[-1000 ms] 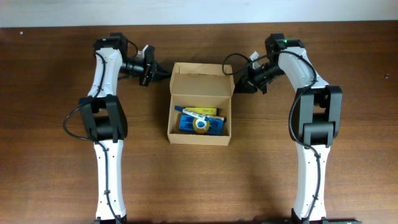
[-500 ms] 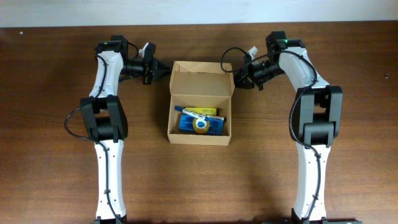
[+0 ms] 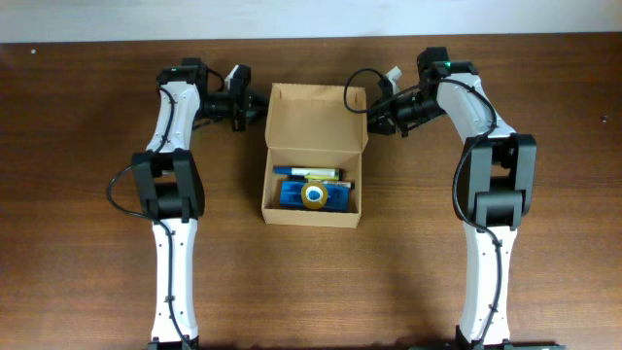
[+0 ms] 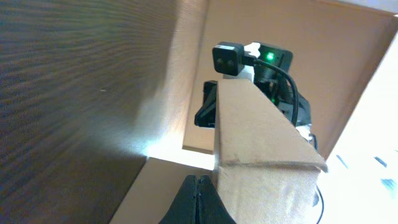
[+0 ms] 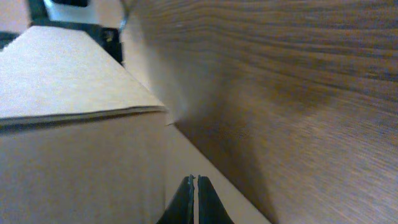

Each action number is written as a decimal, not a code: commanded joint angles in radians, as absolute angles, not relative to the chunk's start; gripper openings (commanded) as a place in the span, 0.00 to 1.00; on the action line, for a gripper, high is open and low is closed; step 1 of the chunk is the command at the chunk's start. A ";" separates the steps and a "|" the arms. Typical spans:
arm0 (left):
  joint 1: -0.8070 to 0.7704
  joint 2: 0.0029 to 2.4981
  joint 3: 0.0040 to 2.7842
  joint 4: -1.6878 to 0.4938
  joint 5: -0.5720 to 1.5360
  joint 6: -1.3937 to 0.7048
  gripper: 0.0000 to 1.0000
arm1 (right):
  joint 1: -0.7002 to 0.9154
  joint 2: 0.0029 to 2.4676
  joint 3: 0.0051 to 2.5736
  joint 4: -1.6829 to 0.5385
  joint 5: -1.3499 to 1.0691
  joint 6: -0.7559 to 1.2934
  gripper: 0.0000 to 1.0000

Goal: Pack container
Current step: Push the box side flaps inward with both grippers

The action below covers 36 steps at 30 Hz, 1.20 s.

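The brown cardboard container (image 3: 311, 209) stands open in the middle of the table. Its hinged lid (image 3: 316, 117) is tilted up at the back. Inside lie a flat blue case (image 3: 292, 194), a yellow and white pen-like item (image 3: 311, 174) and a small round roll (image 3: 314, 195). My left gripper (image 3: 256, 109) is shut and sits at the lid's left edge; its wrist view shows the shut fingers (image 4: 198, 200) beside the cardboard flap (image 4: 261, 143). My right gripper (image 3: 373, 115) is shut at the lid's right edge; its wrist view shows the fingers (image 5: 194, 200) against the cardboard (image 5: 68, 74).
The dark wooden table (image 3: 87, 243) carries only the box and both arms. The table's far edge runs along the top of the overhead view. The right arm's wrist camera (image 4: 249, 62) shows beyond the flap in the left wrist view.
Both grippers have moved in toward the lid's back corners and a little toward the far edge. The lid has tilted further up.
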<state>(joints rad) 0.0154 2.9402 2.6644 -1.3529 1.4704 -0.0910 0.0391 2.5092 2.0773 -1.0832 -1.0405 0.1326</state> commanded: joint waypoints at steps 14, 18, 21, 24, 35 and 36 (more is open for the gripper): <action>0.000 2.776 2.666 -1.424 1.395 0.039 0.01 | 0.038 2.348 2.078 -1.110 -1.058 0.046 0.04; 0.000 2.714 2.666 -1.457 1.335 0.056 0.01 | 0.038 2.312 2.078 -1.140 -1.053 0.030 0.04; 0.000 2.680 2.666 -1.494 1.333 0.084 0.01 | 0.039 2.288 2.079 -1.183 -0.997 0.013 0.04; -0.001 2.654 2.666 -1.564 1.297 0.133 0.01 | 0.040 2.270 2.080 -1.227 -0.976 -0.028 0.04; -0.056 2.576 2.665 -1.688 1.150 0.196 0.01 | 0.058 2.177 2.080 -1.308 -0.865 -0.094 0.04; -0.064 2.566 2.665 -1.688 1.134 0.195 0.01 | 0.060 2.164 2.080 -1.308 -0.859 -0.094 0.04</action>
<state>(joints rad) -0.0360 2.6553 2.6644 -1.6840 1.2018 0.1726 0.0437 2.2501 2.0773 -1.3056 -0.9058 -0.0589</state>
